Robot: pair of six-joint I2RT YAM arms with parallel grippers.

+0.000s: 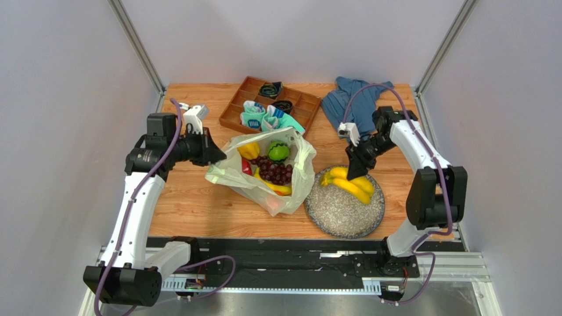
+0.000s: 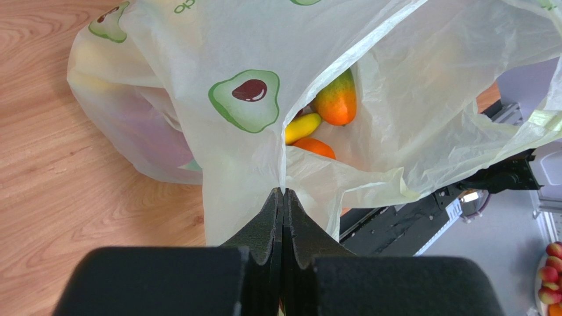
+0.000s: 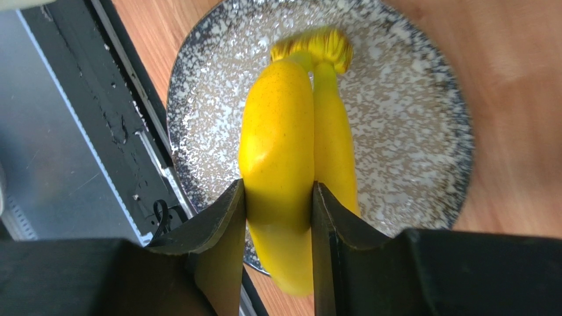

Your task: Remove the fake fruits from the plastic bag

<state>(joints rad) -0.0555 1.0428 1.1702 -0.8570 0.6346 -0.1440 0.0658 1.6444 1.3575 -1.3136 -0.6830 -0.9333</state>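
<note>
Sitting pinched between the right jaws — bananas [image 3: 277, 164], over the plate [image 3: 409, 131].

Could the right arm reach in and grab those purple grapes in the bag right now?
Not yet, probably: the right pincer is shut on the bananas over the plate. Once it lets go, likely yes: the left pincer holds open the mouth of the plastic bag, and the grapes lie uncovered.

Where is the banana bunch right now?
The banana bunch is on the right side of the top view, over the speckled plate, gripped by the right claw, just right of the plastic bag.
</note>
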